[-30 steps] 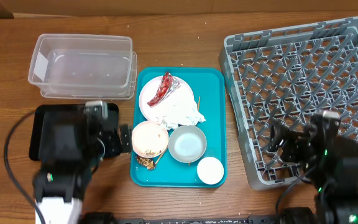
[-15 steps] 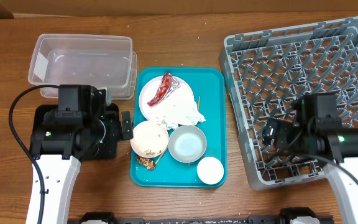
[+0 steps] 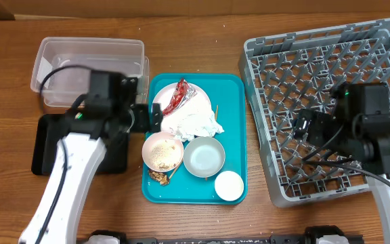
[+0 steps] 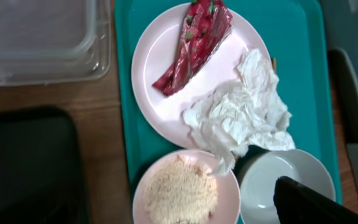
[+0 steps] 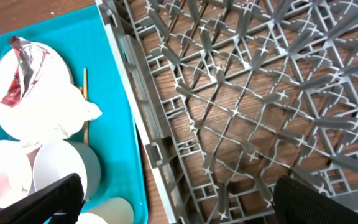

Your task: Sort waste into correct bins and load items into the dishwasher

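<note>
Overhead view – the red shiny wrapper (image 3: 179, 96) lies diagonally on the round white plate (image 3: 161, 109), just right of our left gripper (image 3: 153, 118) – the nearer arm; its jaws are wide apart.

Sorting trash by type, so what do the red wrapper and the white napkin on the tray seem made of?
Red wrapper: likely foil-lined plastic, glossy with a silvery edge. Napkin: probably thin paper, matte white, crumpled into soft folds.
</note>
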